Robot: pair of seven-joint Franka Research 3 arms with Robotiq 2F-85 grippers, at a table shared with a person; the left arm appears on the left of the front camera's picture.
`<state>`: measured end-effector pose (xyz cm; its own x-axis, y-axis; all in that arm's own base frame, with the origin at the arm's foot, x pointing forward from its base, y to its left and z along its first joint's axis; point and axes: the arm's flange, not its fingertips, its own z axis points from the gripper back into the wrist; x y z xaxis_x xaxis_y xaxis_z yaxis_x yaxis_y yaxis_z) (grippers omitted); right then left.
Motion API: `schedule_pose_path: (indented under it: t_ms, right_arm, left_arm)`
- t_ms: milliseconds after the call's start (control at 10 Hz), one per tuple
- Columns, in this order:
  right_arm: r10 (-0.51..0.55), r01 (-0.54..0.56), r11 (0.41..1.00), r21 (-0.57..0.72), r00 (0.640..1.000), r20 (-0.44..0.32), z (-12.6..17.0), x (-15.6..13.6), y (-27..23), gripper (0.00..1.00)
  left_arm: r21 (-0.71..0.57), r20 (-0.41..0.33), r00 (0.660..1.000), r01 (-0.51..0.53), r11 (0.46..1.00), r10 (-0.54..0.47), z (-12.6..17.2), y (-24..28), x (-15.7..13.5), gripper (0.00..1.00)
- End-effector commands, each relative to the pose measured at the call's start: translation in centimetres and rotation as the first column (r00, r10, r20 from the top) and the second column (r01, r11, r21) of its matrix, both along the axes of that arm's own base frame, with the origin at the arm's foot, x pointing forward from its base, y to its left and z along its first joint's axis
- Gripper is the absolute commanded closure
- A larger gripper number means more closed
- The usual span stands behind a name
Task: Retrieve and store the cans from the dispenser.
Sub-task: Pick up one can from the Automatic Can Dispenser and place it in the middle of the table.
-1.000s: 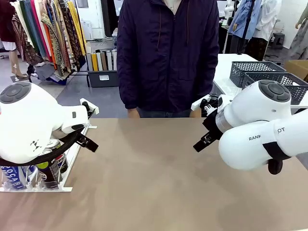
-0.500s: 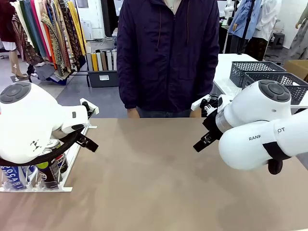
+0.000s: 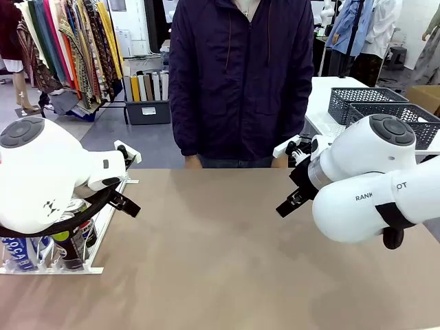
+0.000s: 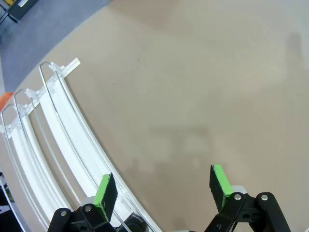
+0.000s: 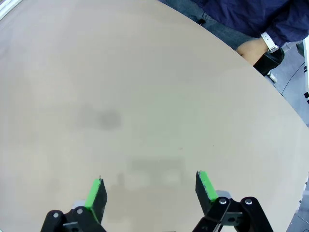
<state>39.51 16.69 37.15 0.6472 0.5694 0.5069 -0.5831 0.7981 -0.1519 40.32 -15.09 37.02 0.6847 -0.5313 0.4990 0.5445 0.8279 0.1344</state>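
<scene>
The dispenser (image 3: 103, 221), a white sloped rack of rails, stands at the table's left edge, half hidden behind my left arm (image 3: 41, 172). Several cans sit at its near end: a blue-and-white one (image 3: 19, 253) and dark ones (image 3: 70, 242) with silver tops. In the left wrist view my left gripper (image 4: 162, 186) is open above bare table, with the dispenser's empty rails (image 4: 53, 125) curving past its left finger. My right gripper (image 5: 150, 190) is open too, over bare table at the right, with nothing between its green pads (image 5: 205, 185).
A person in a dark jacket (image 3: 240, 75) stands at the far edge, one hand (image 5: 252, 48) resting by the table rim. Dark grey lattice baskets (image 3: 364, 103) sit on a white table at the back right. The tan tabletop (image 3: 213, 254) lies open between my arms.
</scene>
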Motion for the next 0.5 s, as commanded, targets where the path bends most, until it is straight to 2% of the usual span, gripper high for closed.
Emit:
schedule_pose_path:
  t_ms: [0, 400]
  right_arm:
    - [0.0, 0.0, 1.0, 0.0, 1.0, 0.0, 0.0, 0.0, -0.01, 0.0]
    - [0.0, 0.0, 1.0, 0.0, 1.0, 0.0, 0.0, 0.0, -0.01, 0.0]
  left_arm:
    - [0.0, 0.001, 1.0, 0.001, 1.0, -0.001, 0.02, -0.01, -0.01, 0.0]
    - [0.0, 0.001, 1.0, 0.001, 1.0, -0.001, 0.02, -0.01, -0.01, 0.0]
